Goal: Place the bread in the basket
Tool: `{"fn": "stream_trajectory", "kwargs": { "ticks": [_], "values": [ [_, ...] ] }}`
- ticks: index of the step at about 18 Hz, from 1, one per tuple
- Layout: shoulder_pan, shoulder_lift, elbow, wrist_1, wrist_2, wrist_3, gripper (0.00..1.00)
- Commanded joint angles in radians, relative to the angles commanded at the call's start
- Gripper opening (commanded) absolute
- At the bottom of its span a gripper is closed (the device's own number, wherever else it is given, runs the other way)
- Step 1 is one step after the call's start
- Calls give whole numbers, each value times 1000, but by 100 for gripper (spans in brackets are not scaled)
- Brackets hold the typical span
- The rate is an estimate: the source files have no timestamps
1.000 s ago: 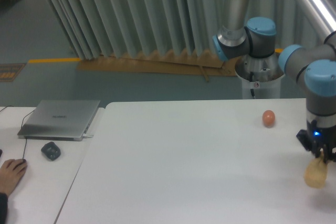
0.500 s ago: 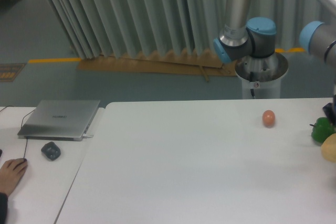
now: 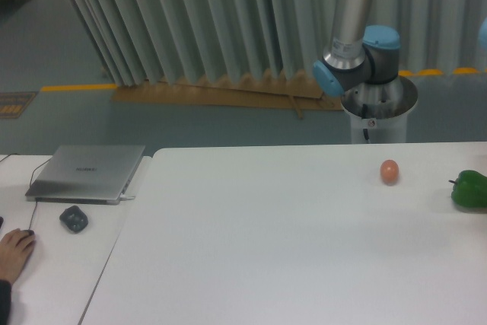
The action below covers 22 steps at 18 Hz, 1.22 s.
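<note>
We see a white counter filling the lower part of the view, with the arm's base pedestal standing behind its far edge at about one o'clock from the counter's middle. The arm's grey tube and blue-capped joints rise from that pedestal and run out of the top of the picture. The end effector is outside the camera's field, so we cannot tell whether its fingers are apart, together or clamped on anything. The bread is likewise out of view, and we cannot see a basket.

On the counter, a small round orange-brown egg sits at roughly two o'clock from the middle, close to the far edge. A green pepper lies at three o'clock, cut off by the right border of the picture and apart from the egg.

At nine o'clock, on a second surface just beside the counter, we find a closed silver laptop, a dark mouse-like object near its front edge, and a person's hand at the far left border. Pale pleated curtains hang behind everything.
</note>
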Motion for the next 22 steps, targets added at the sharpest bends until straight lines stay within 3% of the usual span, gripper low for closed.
{"fn": "stream_trajectory", "kwargs": {
  "ticks": [7,14,15,16,22],
  "values": [
    [38,-46,11,35,12,19,31],
    [11,-83,14,81,49,-22,36],
    [9,-81,14,81,46,-29,58],
    [9,-80,14,81,46,-27,98],
    [-15,-55,6,92,43,-29,100]
  ]
}}
